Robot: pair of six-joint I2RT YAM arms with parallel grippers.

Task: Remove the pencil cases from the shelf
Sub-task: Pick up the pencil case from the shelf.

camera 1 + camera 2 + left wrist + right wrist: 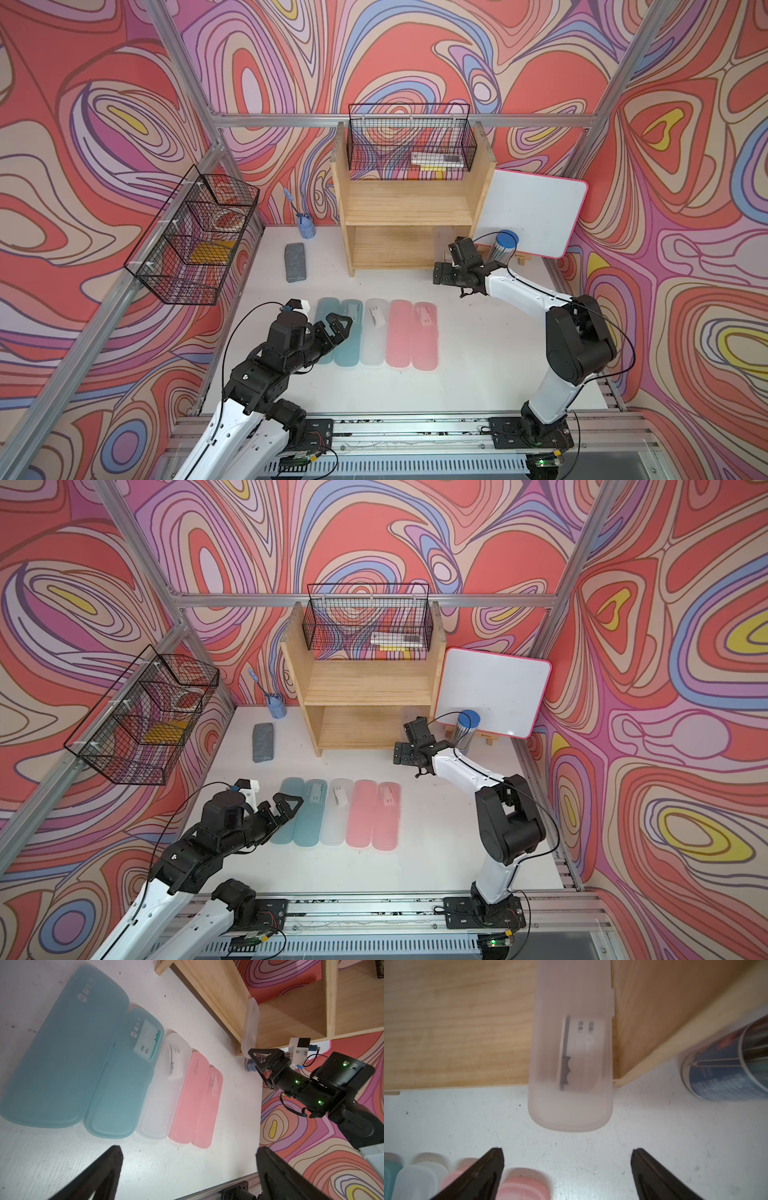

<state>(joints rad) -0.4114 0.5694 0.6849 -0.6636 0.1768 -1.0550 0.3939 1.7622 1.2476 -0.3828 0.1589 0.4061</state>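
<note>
Shelf: shelf, light wood, two tiers, at the far middle of the desk.
Cases off the shelf: five, flat on the desk in a touching row, long axes near-to-far. From the left they are the plain teal case, labelled teal case, frosted clear case, plain pink case and labelled pink case.
Case on the shelf: last frosted case, lower tier, right end, just beside the right side panel.
Top views only: the last frosted case is a faint pale patch. The left wire basket, eraser block and pen cup appear here alone.
Right wrist view only: the last frosted case overhangs the shelf's front edge, with a white label inside. The pencil cylinder stands outside the side panel.
Left wrist view only: printed logos on both teal cases, and the right claw side-on at the last frosted case's near end.
Left claw: left claw, spread wide, nothing between the fingers, above the left end of the row.
Right claw: right claw, spread wide, empty. Its fingers are just short of the last frosted case, apart from it.
</note>
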